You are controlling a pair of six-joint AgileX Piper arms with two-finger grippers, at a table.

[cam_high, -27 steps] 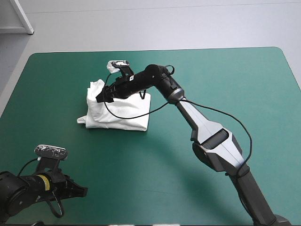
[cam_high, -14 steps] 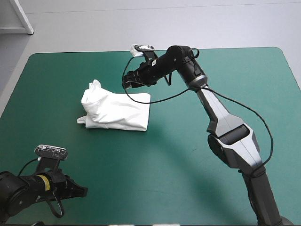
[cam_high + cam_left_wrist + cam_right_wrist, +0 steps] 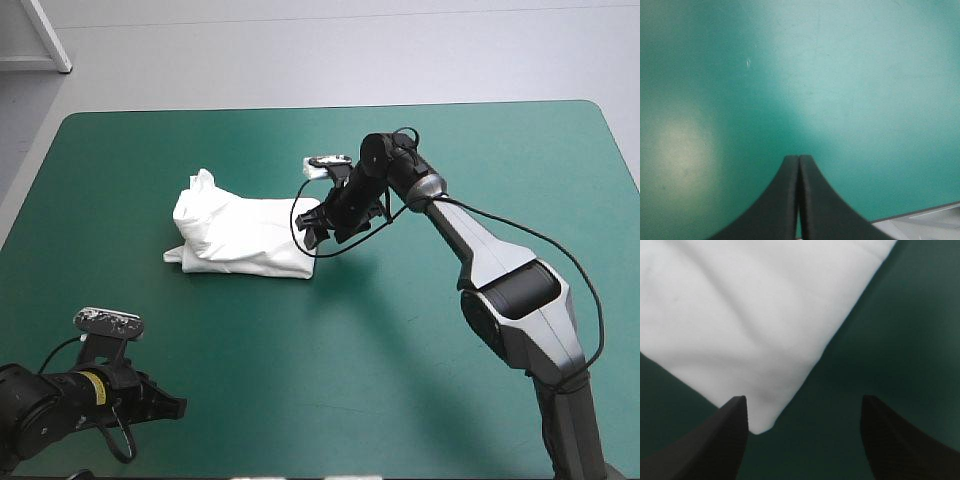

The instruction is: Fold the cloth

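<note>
The black 2-fingered left gripper (image 3: 180,407) sits pinched closed by the table's near-left corner. The white folded T-shirt bundle (image 3: 245,235) lies left of centre. The black right gripper (image 3: 312,232) – fingers wide apart, empty – is at its near-right corner, having come down from beyond its far edge. The teal-green table cover (image 3: 470,150) is bare rightward.

Bright, even light; soft arm shadow on teal-green cover (image 3: 200,340) — pale glare, left wrist view.

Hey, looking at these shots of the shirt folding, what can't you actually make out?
- High view: part of the T-shirt's edge, hidden behind the right hand.
- Right wrist view: most of the T-shirt, cut off by the frame; only one corner shows.
- Left wrist view: no T-shirt at all, only teal-green cover ahead of the shut left hand.
</note>
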